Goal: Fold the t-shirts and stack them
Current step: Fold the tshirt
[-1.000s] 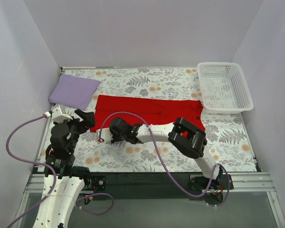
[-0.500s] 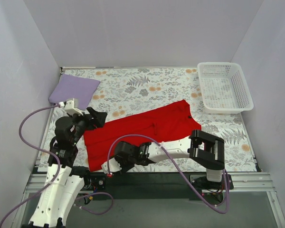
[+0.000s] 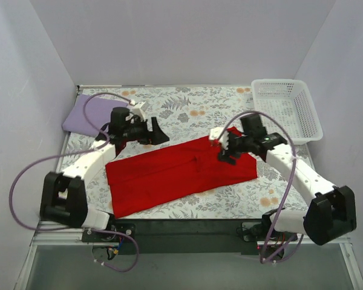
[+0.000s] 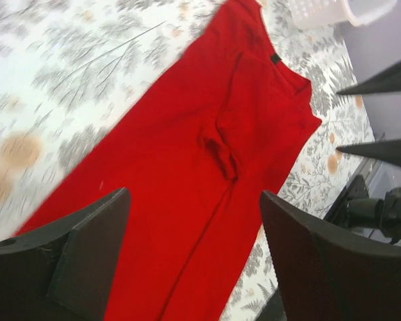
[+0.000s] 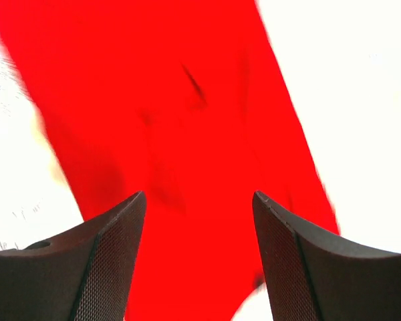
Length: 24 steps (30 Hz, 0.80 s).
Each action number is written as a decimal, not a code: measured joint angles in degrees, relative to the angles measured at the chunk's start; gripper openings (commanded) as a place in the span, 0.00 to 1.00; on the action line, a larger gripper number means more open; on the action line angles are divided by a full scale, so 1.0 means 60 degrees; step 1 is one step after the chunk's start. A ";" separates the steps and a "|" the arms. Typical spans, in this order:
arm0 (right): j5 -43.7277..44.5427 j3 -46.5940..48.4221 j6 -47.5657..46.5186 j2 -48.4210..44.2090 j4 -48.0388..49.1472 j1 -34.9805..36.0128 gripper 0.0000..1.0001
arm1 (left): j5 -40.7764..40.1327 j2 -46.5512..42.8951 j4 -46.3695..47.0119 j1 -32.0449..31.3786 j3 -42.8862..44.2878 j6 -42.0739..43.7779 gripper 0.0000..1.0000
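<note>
- red shirt point(image 3: 181, 175) lies slanted along the near edge; lavender shirt point(image 3: 88, 116) sits in the far left corner
- left gripper point(image 3: 161, 137) and right gripper point(image 3: 224, 151): both gaping, holding nothing
- risk imo: crooked lay plus mid-shirt wrinkle gives a lopsided fold

Table point(image 3: 196, 225) draped with a grey floral-print cloth point(image 3: 187, 107). The cloth bears a flat red t-shirt point(image 3: 175, 175) at centre, a folded lavender t-shirt point(image 3: 78, 121) far left and a white basket point(image 3: 312, 110) far right.

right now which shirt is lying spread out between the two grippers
The red t-shirt, lying flat in a long slanted strip across the middle; the lavender t-shirt is a compact folded square at the far left corner.
</note>
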 measured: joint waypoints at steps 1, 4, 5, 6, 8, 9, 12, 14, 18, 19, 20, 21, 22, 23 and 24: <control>-0.0401 -0.0233 0.0051 -0.0339 -0.0051 -0.1341 0.73 | 0.0073 0.0685 0.0069 -0.0295 0.0488 0.0153 0.74; -0.1843 -0.0885 0.0302 -0.1075 -0.0178 -0.3912 0.73 | 0.0382 0.2674 0.0295 -0.1071 0.2025 0.0663 0.72; -0.2328 -0.1129 0.0382 -0.1297 -0.0171 -0.4739 0.73 | 0.0466 0.3260 0.0339 -0.1275 0.2455 0.0827 0.72; -0.2710 -0.1377 0.0506 -0.1501 -0.0178 -0.5482 0.73 | 0.0543 0.3818 0.0313 -0.1501 0.2918 0.0980 0.72; -0.3351 -0.1851 0.0736 -0.1836 -0.0171 -0.6470 0.74 | 0.0568 0.4918 0.0331 -0.1880 0.3825 0.1304 0.72; -0.3628 -0.2022 0.0827 -0.1934 -0.0222 -0.6750 0.73 | 0.0546 0.5311 0.0270 -0.2018 0.4193 0.1417 0.72; -0.4328 -0.2167 0.1067 -0.1963 -0.0259 -0.7231 0.73 | 0.0430 0.6725 0.0189 -0.2499 0.5493 0.1698 0.72; -0.4688 -0.2167 0.1184 -0.1963 -0.0233 -0.7399 0.73 | 0.0364 0.7508 0.0124 -0.2728 0.6262 0.1763 0.71; -0.5118 -0.2167 0.1319 -0.1963 -0.0233 -0.7512 0.73 | 0.0302 0.8823 -0.0164 -0.3104 0.7697 0.1836 0.64; -0.5191 -0.2167 0.1344 -0.1963 -0.0237 -0.7522 0.73 | 0.0270 0.9129 -0.0291 -0.3169 0.8083 0.1876 0.63; -0.5260 -0.2167 0.1359 -0.1963 -0.0233 -0.7537 0.73 | 0.0237 0.9482 -0.0455 -0.3242 0.8539 0.1916 0.61; -0.5322 -0.2167 0.1388 -0.1963 -0.0237 -0.7552 0.73 | 0.0175 0.9766 -0.0590 -0.3297 0.8892 0.1949 0.61; -0.5384 -0.2167 0.1428 -0.1963 -0.0237 -0.7577 0.73 | 0.0098 0.9996 -0.0707 -0.3340 0.9140 0.1989 0.61; -0.5450 -0.2167 0.1461 -0.1967 -0.0237 -0.7592 0.73 | 0.0062 1.0174 -0.0765 -0.3388 0.9333 0.2018 0.61; -0.5501 -0.2167 0.1494 -0.1971 -0.0237 -0.7606 0.73 | 0.0033 1.0265 -0.0812 -0.3413 0.9504 0.2055 0.61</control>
